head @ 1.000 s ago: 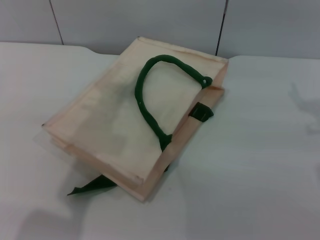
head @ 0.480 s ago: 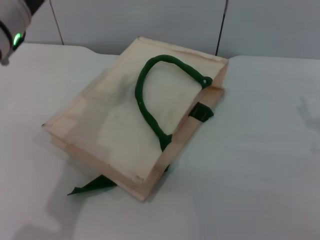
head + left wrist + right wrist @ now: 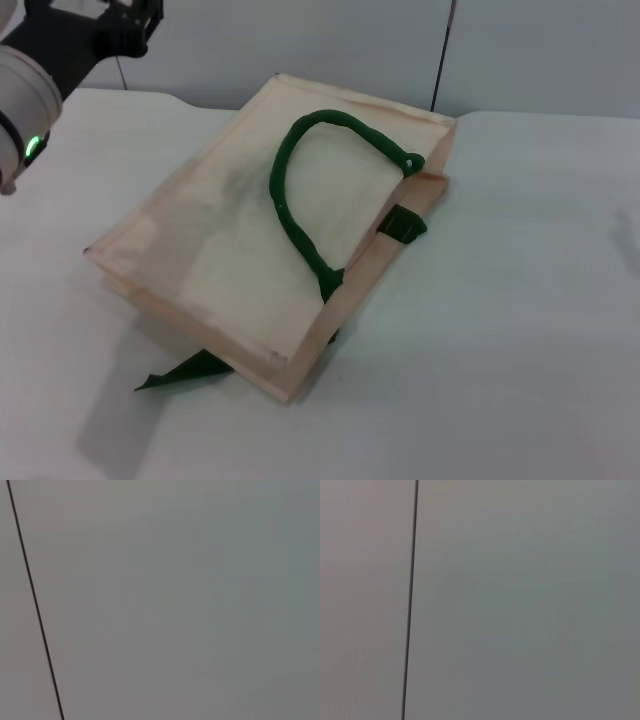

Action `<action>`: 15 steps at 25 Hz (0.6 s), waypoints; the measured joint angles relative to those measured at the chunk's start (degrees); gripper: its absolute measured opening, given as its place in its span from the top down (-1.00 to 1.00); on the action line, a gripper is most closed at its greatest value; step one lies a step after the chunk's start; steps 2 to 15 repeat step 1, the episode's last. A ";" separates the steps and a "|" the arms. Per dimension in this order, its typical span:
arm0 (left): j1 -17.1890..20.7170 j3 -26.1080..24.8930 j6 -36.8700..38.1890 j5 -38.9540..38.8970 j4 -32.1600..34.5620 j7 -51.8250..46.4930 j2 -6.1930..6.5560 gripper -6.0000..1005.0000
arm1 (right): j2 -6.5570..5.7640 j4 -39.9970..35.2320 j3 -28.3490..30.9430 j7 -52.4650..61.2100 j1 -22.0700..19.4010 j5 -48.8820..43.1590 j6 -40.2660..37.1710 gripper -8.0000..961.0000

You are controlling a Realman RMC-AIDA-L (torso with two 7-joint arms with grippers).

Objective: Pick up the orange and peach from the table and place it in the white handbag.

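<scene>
The white handbag lies flat on the table in the head view, its dark green handle looped across its upper face. My left gripper hangs high at the far left corner, above the table and well away from the bag. Neither the orange nor the peach shows in any view. The right gripper is out of sight. Both wrist views show only a grey wall panel with a dark seam.
A loose green strap sticks out from under the bag's near corner. A grey panelled wall stands behind the table. The left arm's white link with a green light hangs over the table's left side.
The left arm has come further into the head view from the top left corner, and its black gripper now shows. The bag has not moved.
</scene>
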 joint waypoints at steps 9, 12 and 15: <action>0.18 0.15 -0.08 -0.01 0.02 -0.04 0.00 -0.06 | 0.00 0.05 -0.13 0.04 -0.15 -0.03 0.03 -0.83; 0.18 0.15 -0.08 -0.01 0.02 -0.04 0.00 -0.06 | 0.00 0.05 -0.13 0.04 -0.15 -0.03 0.03 -0.83; 0.18 0.15 -0.08 -0.01 0.02 -0.04 0.00 -0.06 | 0.00 0.05 -0.13 0.04 -0.15 -0.03 0.03 -0.83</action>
